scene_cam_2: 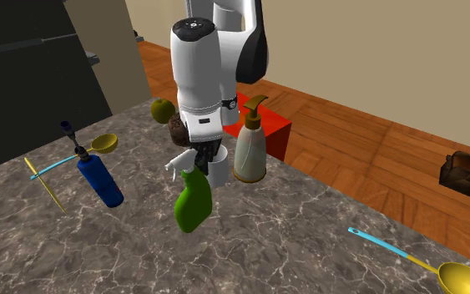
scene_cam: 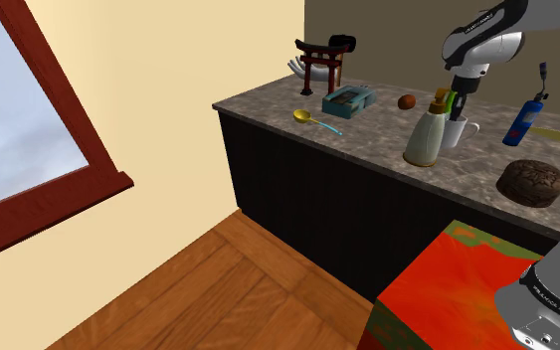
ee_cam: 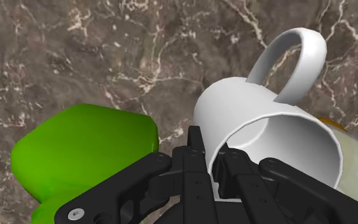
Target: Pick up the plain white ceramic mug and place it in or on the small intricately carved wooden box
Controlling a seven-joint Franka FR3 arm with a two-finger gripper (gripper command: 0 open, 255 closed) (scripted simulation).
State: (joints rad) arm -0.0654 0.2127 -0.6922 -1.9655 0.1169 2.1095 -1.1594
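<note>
The white mug (ee_cam: 247,108) stands on the dark marble counter (scene_cam: 367,134), between a cream soap dispenser (scene_cam: 427,134) and a green spray bottle (scene_cam_2: 193,200). My gripper (ee_cam: 212,149) comes straight down on the mug (scene_cam: 459,131) and is shut on its wall, one finger inside the rim and one outside. The handle points away from the fingers. Whether the mug (scene_cam_2: 216,171) rests on the counter or hangs just above it, I cannot tell. A dark brown, round, carved-looking box (scene_cam: 531,182) lies nearer the stand, apart from the mug.
A blue bottle (scene_cam: 523,119) stands beside the mug. Toward the shoulder view's left lie a gold spoon (scene_cam: 303,116), a teal box (scene_cam: 348,99), a small brown ball (scene_cam: 406,101) and a dark rack (scene_cam: 320,62). The counter's edge drops to a wooden floor (scene_cam: 218,288).
</note>
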